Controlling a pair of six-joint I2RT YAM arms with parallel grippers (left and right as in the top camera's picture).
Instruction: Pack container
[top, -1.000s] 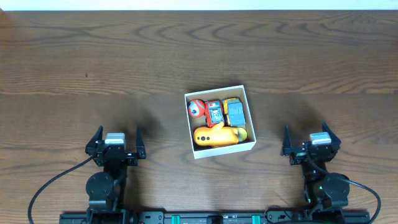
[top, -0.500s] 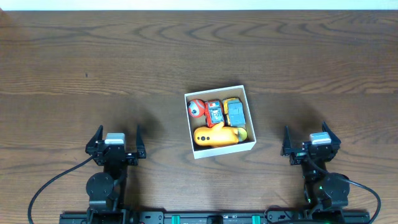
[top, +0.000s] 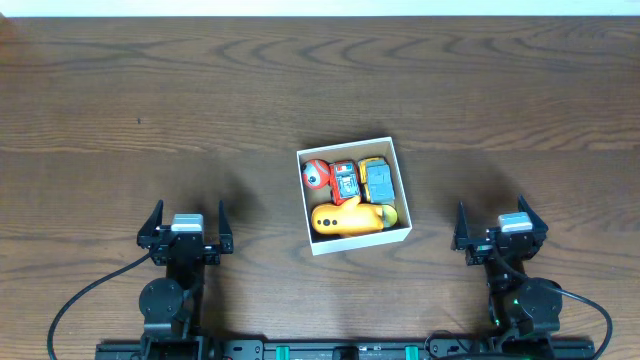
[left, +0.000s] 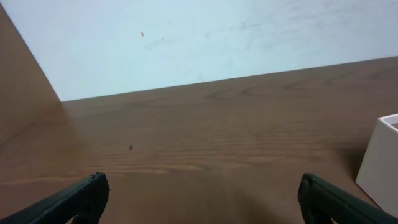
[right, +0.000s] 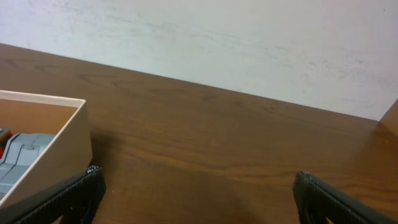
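Observation:
The container (top: 402, 188), a small white-walled square box, sits at the middle of the table. Inside it lie a red round toy (top: 315, 173), a red toy car (top: 346, 182), a grey-topped yellow car (top: 378, 180) and a yellow toy (top: 348, 218). My left gripper (top: 186, 214) rests open near the front edge, well left of the box, with nothing between its fingers. My right gripper (top: 497, 218) is open and empty to the box's right. One white wall of the container (left: 380, 163) shows in the left wrist view, and its tan inside (right: 37, 121) in the right wrist view.
The dark wood table (top: 200, 90) stretches around the box on all sides. A pale wall (left: 217, 37) rises behind the table's far edge. Black cables (top: 80, 300) run from the arm bases at the front.

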